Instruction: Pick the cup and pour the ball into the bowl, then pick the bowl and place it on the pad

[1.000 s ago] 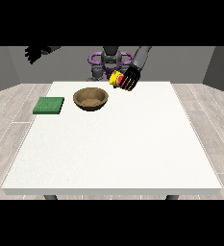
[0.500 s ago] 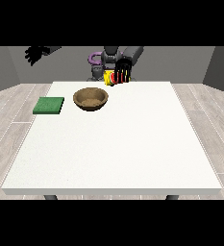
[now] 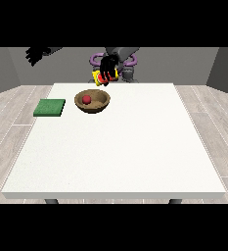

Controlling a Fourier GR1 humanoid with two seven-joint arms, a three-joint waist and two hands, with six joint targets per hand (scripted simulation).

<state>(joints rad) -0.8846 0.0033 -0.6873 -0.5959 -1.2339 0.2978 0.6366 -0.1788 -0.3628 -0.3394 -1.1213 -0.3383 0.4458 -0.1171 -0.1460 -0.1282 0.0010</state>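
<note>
The hand at the view's right [image 3: 107, 67] holds a tilted yellow cup [image 3: 102, 78] above the bowl [image 3: 92, 102] with a red ball [image 3: 86, 99] inside

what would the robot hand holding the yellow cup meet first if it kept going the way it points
Probably the round brown wooden bowl with the red ball in it: the robot hand at the view's right points down over its far rim with the yellow cup. Depth is unclear.

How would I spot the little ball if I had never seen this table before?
Start at the big white table and look to its far side, where a brown wooden bowl sits right of a flat green pad. The ball lies inside that bowl: small, round and red, the only red thing on the table.
</note>
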